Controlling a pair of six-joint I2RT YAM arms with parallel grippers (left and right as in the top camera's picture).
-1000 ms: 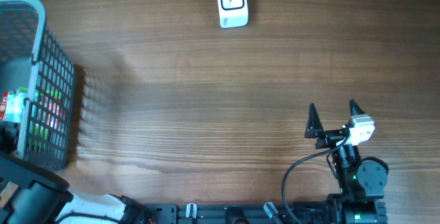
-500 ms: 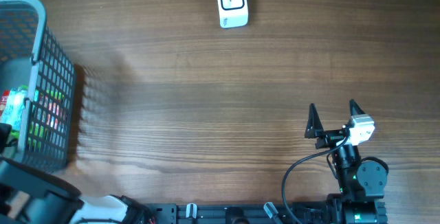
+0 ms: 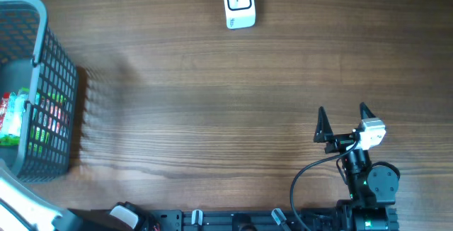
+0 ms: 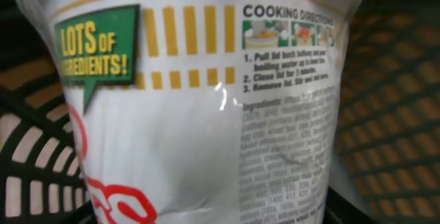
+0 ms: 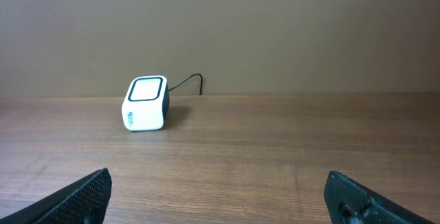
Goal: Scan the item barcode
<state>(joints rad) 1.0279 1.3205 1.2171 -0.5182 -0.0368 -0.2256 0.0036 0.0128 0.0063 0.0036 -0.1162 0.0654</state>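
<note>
A white noodle cup (image 4: 192,114) with a green "lots of ingredients" label and cooking directions fills the left wrist view, above the dark mesh basket (image 4: 385,114). No barcode shows on the side facing me. My left gripper (image 4: 206,216) is shut on the cup; dark finger edges (image 4: 81,214) press its lower sides. The white scanner (image 3: 238,3) stands at the table's far edge and shows ahead-left in the right wrist view as the scanner (image 5: 145,103). My right gripper (image 3: 342,115) rests open and empty at the near right, also seen as the right gripper (image 5: 220,196).
The grey mesh basket (image 3: 49,82) stands at the table's left edge with red and green packets (image 3: 10,114) inside. A cable (image 5: 185,83) runs from the scanner toward the back wall. Bare wood lies between basket, scanner and right arm.
The left arm's body has slid down and left, almost out of the overhead view. The right arm and scanner have not moved.
</note>
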